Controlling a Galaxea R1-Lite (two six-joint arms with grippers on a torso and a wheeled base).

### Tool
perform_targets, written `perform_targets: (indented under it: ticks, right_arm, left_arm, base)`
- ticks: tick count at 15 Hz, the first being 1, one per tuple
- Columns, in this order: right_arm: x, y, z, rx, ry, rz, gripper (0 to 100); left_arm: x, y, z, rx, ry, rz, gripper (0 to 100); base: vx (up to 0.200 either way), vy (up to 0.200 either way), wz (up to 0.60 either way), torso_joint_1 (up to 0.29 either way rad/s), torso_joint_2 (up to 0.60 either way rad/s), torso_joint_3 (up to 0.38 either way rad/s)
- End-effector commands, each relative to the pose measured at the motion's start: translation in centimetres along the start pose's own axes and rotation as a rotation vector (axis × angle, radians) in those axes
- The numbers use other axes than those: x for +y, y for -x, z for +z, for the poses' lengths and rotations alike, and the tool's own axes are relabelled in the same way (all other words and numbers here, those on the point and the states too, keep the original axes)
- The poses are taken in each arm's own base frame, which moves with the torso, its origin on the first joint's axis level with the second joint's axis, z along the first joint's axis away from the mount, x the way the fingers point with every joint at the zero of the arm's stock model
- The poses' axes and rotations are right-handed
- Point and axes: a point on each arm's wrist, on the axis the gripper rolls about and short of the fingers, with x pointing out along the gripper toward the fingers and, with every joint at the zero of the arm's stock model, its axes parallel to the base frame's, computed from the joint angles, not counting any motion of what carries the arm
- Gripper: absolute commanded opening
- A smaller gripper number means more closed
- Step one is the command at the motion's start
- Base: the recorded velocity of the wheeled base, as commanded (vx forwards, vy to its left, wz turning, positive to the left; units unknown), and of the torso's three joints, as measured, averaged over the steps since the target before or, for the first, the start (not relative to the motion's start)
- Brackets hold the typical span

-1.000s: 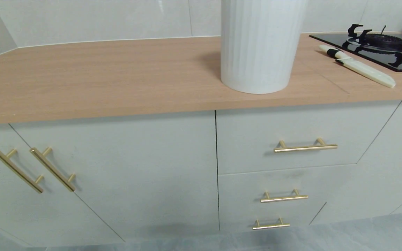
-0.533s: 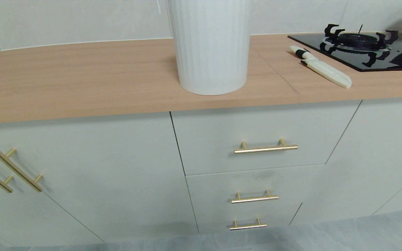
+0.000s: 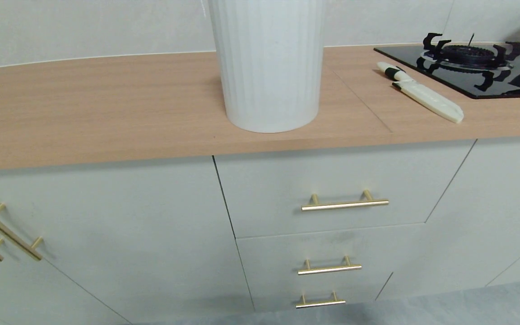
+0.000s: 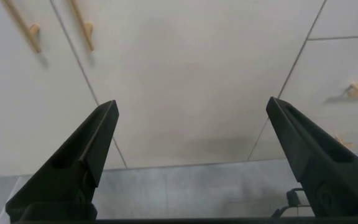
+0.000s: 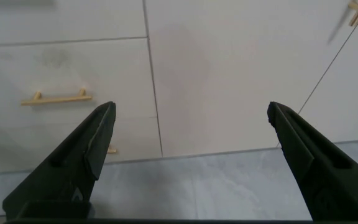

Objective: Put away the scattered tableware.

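A cream-bladed knife (image 3: 420,92) with a white and black handle lies on the wooden countertop (image 3: 106,108), right of a tall white ribbed container (image 3: 269,63) and just in front of the black gas hob (image 3: 481,67). My left gripper (image 4: 191,118) hangs low in front of the grey cabinet doors (image 4: 185,74), open with nothing between its fingers. My right gripper (image 5: 191,118) is also open and empty, facing the drawer fronts (image 5: 61,68) near the floor.
Below the counter, three drawers with brass bar handles (image 3: 345,204) are stacked in the middle. Cabinet doors with slanted brass handles (image 3: 7,232) are at the left. Grey floor (image 3: 467,307) runs along the cabinet base.
The whole head view has shifted: the camera has turned to the right and tipped slightly, so container, knife and drawers sit further left and lower. Nothing on the counter has moved.
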Motion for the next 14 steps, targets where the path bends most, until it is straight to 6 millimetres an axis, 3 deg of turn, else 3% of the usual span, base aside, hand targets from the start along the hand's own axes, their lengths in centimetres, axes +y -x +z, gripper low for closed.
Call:
perform_targets:
  ticks: [1, 9, 11, 14]
  right_arm:
    - [0.00, -0.01, 0.00, 0.001, 0.000, -0.001, 100]
    - [0.01, -0.01, 0.00, 0.001, 0.002, 0.000, 100]
    - [0.00, -0.01, 0.00, 0.001, 0.000, -0.001, 100]
    - [0.00, -0.01, 0.00, 0.001, 0.000, -0.001, 100]
  left_arm:
    - [0.00, -0.01, 0.00, 0.001, 0.000, 0.000, 100]
    - [0.00, -0.01, 0.00, 0.001, 0.000, 0.000, 100]
    - [0.00, -0.01, 0.00, 0.001, 0.000, 0.000, 100]
    - [0.00, -0.01, 0.00, 0.001, 0.000, 0.000, 100]
  base:
    - [0.000, 0.000, 0.00, 0.000, 0.00, 0.000]
    - [0.000, 0.000, 0.00, 0.000, 0.00, 0.000]
    - [0.000, 0.000, 0.60, 0.005, 0.00, 0.002]
    - [0.000, 0.000, 0.00, 0.000, 0.00, 0.000]
